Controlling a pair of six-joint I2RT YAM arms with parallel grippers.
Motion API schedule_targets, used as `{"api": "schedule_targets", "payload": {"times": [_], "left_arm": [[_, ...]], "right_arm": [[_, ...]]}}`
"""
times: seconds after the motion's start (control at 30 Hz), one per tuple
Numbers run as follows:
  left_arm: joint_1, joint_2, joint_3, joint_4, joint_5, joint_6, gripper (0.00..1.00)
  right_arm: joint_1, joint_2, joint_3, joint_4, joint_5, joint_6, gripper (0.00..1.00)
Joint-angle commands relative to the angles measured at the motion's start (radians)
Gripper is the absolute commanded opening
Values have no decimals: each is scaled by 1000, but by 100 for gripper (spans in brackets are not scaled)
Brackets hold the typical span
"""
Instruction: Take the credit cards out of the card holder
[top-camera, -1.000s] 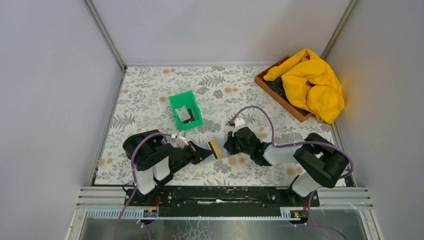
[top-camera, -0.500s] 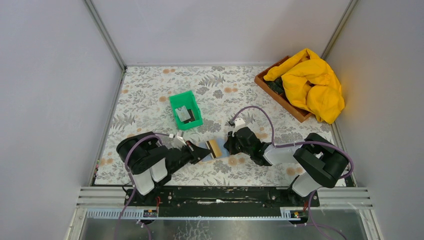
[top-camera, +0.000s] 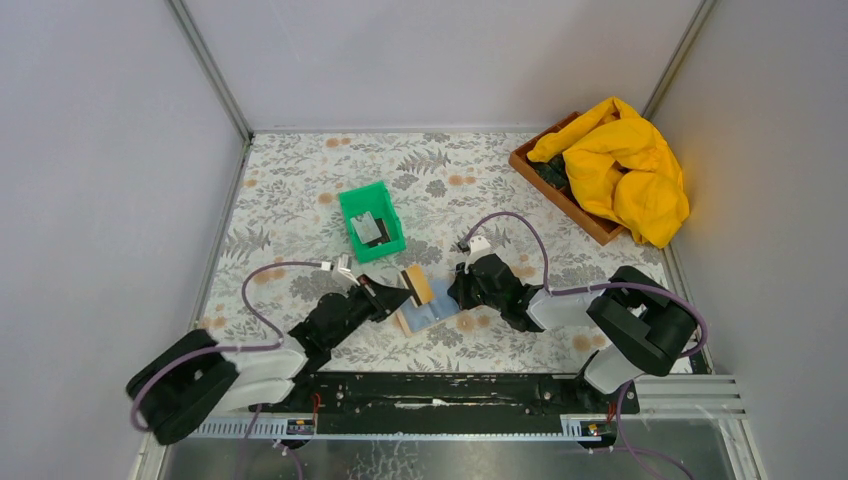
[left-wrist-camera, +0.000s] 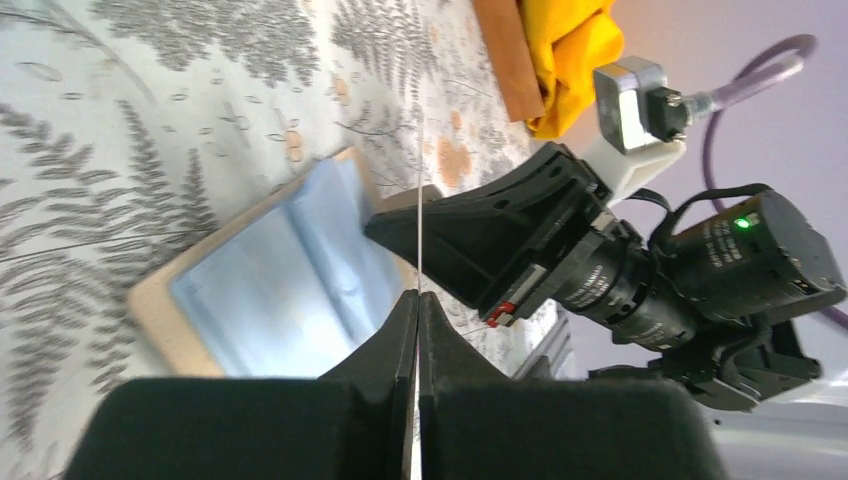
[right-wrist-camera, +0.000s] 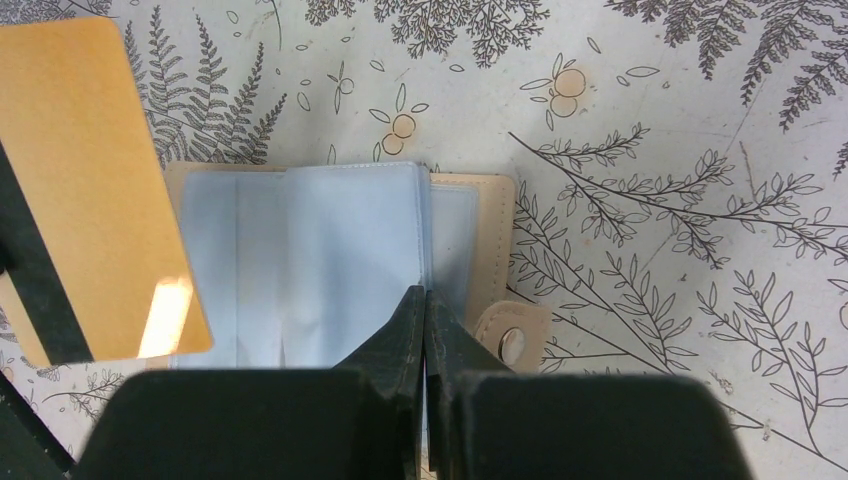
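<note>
Change noted: the left arm (top-camera: 250, 365) has swung its elbow out and down toward the near-left corner of the table (top-camera: 300, 180). 1 second ago that elbow stood folded up just left of the work. The right arm (top-camera: 600, 310) has not shifted. The tan card (top-camera: 416, 287) lay over the open card holder (top-camera: 432, 314) 1 second ago. It now stands clear of it, drawn off toward the holder's left and far side, and more of the blue-grey lining is exposed.

Left gripper (top-camera: 398, 291): fingers pressed together on the tan card. In the left wrist view the card shows edge-on as a thin pale line running out from between the fingertips. The right wrist view shows its gold face and 1 dark stripe, tilted, overlapping the holder's left edge in that view.

Right gripper (right-wrist-camera: 425, 300): fingers closed tight, tips set on the right-hand panel of the lining. Whether a leaf of the lining is pinched between them cannot be told.

The card holder lies open and flat on the table between the 2 grippers, its tab (right-wrist-camera: 510, 342) with snap just right of the right fingertips.

Green bin (top-camera: 372, 222): behind the grippers and apart from them, with a greyish card (top-camera: 364, 228) and a dark card (top-camera: 381, 237) inside.

Wooden tray (top-camera: 560, 195) at the far-right corner, under a yellow cloth (top-camera: 625, 170).
</note>
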Motion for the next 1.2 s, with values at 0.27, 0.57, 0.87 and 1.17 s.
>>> {"api": "schedule_targets", "payload": {"times": [0.27, 0.57, 0.87, 1.17], "left_arm": [[47, -341, 321, -972, -192, 225, 0], [367, -160, 542, -990, 18, 302, 0], [493, 136, 790, -973, 123, 394, 0], [519, 317, 911, -1004, 105, 421, 0]], "right_arm": [[-5, 6, -1, -71, -25, -4, 0], [-5, -14, -10, -73, -28, -1, 0], [-5, -14, -6, -74, -49, 1, 0], [-5, -20, -6, -79, -41, -1, 0]]}}
